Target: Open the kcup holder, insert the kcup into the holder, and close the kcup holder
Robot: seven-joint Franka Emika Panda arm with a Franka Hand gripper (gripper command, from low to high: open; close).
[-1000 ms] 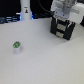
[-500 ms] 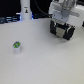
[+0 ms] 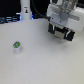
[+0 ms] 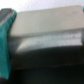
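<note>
The kcup (image 3: pixel 16 47), a small white pod with a green top, stands on the white table at the exterior view's left. The kcup holder (image 3: pixel 64 34), a black box, sits at the exterior view's upper right. My gripper (image 3: pixel 60 27) hangs right over it and hides most of it. In the blurred wrist view, my gripper (image 4: pixel 44 44) has its teal fingers (image 4: pixel 6 40) far apart at the picture's edges. A pale grey panel of the holder (image 4: pixel 47 29) fills the space between them. The jaws look open and hold nothing.
A tall white stand (image 3: pixel 25 9) with a black mark is at the back, to the exterior view's left of the arm. The white table (image 3: pixel 45 62) stretches between the kcup and the holder.
My gripper has come down slightly onto the kcup holder. The kcup has not moved.
</note>
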